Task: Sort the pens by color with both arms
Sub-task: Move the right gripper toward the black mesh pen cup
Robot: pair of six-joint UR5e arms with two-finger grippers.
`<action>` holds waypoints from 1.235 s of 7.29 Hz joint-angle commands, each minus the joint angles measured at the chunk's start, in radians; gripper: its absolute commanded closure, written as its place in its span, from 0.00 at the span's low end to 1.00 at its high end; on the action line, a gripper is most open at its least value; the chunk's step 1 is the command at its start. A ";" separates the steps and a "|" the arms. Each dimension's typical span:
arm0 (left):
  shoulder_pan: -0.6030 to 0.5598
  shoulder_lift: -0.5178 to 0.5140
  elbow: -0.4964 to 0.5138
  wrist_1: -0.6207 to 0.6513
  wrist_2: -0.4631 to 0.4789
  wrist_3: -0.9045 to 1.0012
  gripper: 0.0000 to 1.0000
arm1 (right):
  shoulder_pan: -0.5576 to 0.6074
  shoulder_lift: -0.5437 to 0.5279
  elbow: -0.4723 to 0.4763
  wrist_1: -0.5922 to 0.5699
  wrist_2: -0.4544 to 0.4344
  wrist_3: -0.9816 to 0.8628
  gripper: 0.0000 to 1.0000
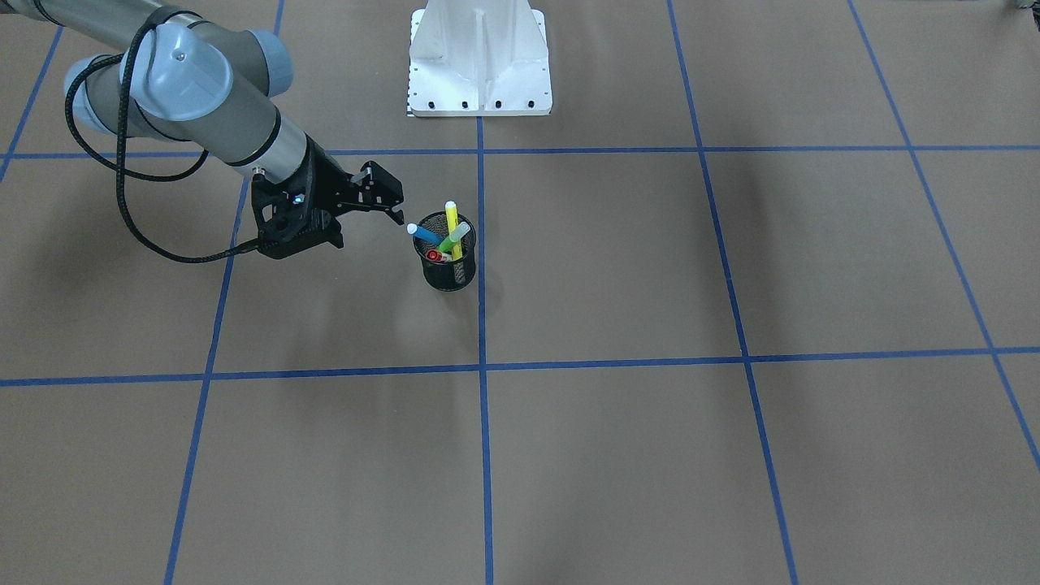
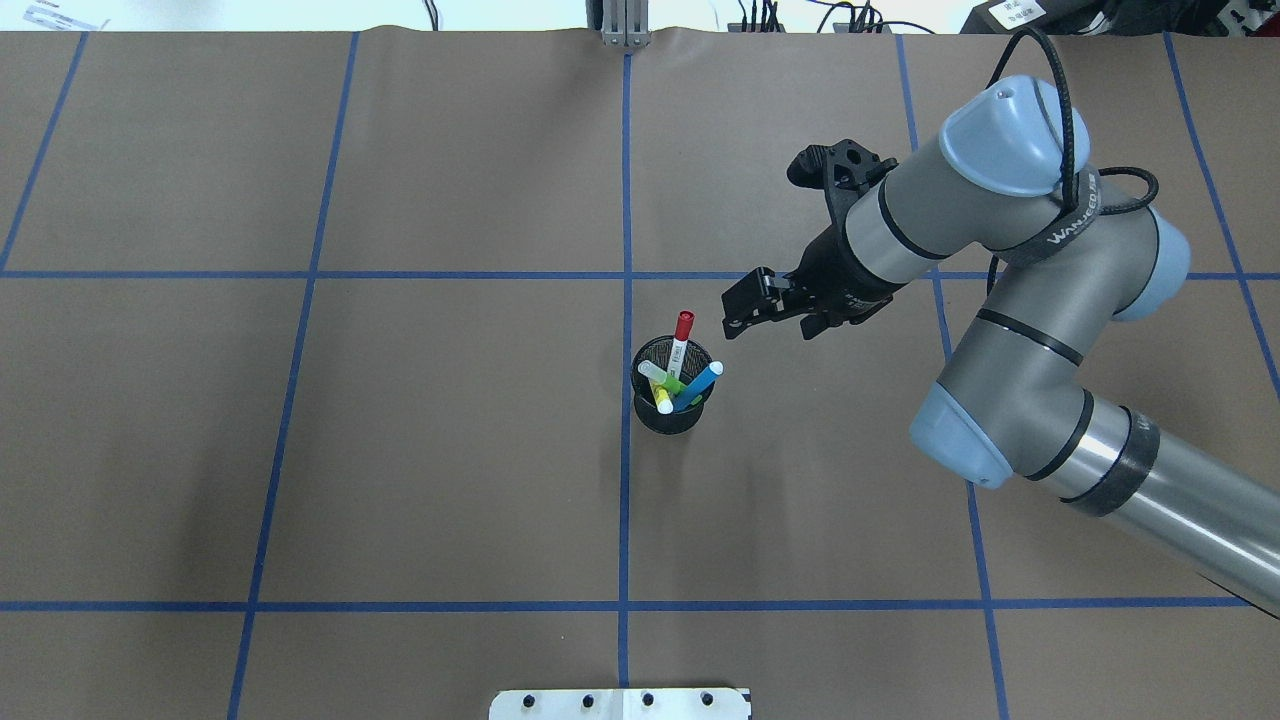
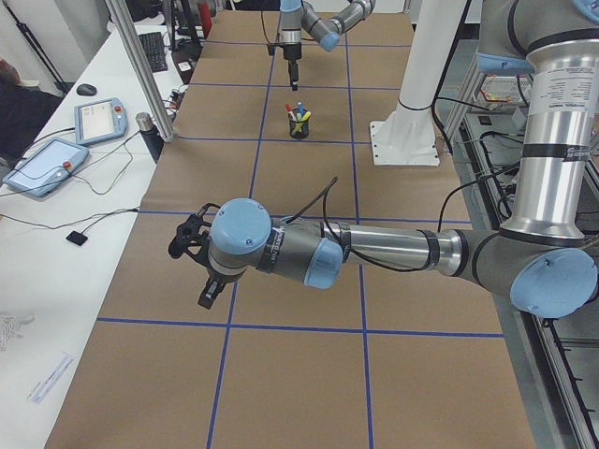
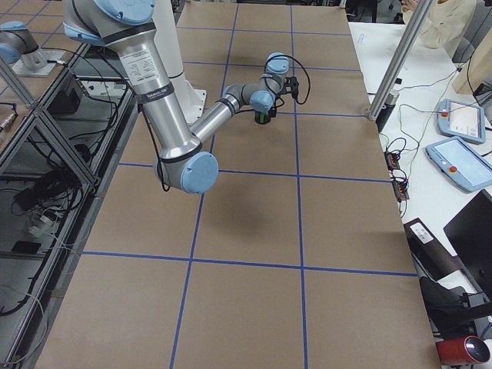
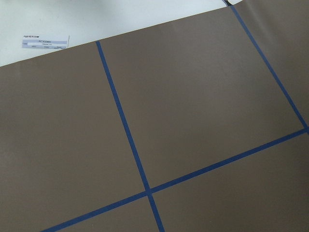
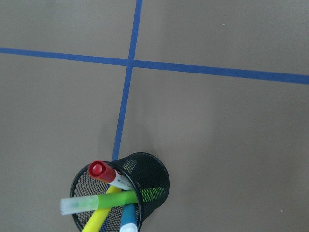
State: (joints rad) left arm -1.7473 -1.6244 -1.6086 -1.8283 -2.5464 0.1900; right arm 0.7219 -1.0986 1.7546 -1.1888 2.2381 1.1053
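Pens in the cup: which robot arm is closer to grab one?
Probably the right one. The right gripper hangs beside the black mesh cup, close to the blue pen. The left gripper is far down the table; its wrist camera shows brown paper with blue lines and a strip of white desk.

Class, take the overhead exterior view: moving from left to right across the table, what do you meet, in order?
Black mesh cup → right claw → right arm. The pens cross one another inside the cup, so their order is left out.
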 commanded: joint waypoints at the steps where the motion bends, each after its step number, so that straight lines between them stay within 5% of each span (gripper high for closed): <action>1: 0.000 0.000 0.001 0.000 0.000 0.000 0.00 | -0.039 0.002 -0.033 0.116 -0.020 0.152 0.02; 9: 0.002 -0.002 -0.001 0.000 0.000 0.000 0.00 | -0.111 0.022 -0.069 0.143 -0.104 0.361 0.15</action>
State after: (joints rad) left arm -1.7459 -1.6258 -1.6099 -1.8285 -2.5464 0.1902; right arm 0.6261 -1.0769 1.6864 -1.0464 2.1481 1.4549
